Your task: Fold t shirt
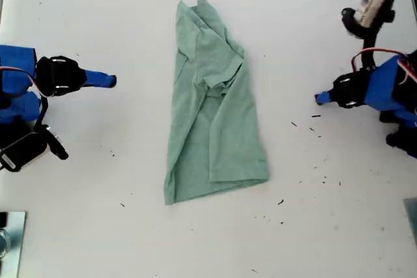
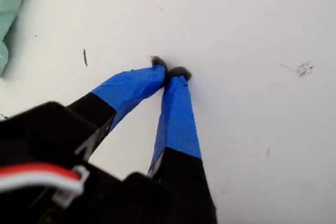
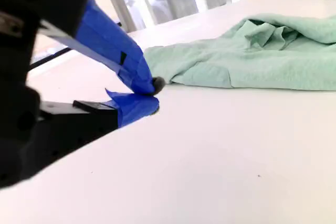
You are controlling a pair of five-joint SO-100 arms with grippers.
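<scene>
t shirt (image 1: 212, 105) folded lengthwise | white table (image 1: 130, 239) | dark specks (image 1: 316, 125) nearby

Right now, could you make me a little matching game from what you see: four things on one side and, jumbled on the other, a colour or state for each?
Things:
1. t shirt
2. table
3. my first gripper
4. my second gripper

Descriptions:
A. white, dotted with dark specks
B. shut, its camera looking low across the table at the cloth
C. pale green, lying rumpled and partly folded
D. shut, its camera looking down on mostly bare table

Pairs: 1-C, 2-A, 3-D, 4-B
</scene>
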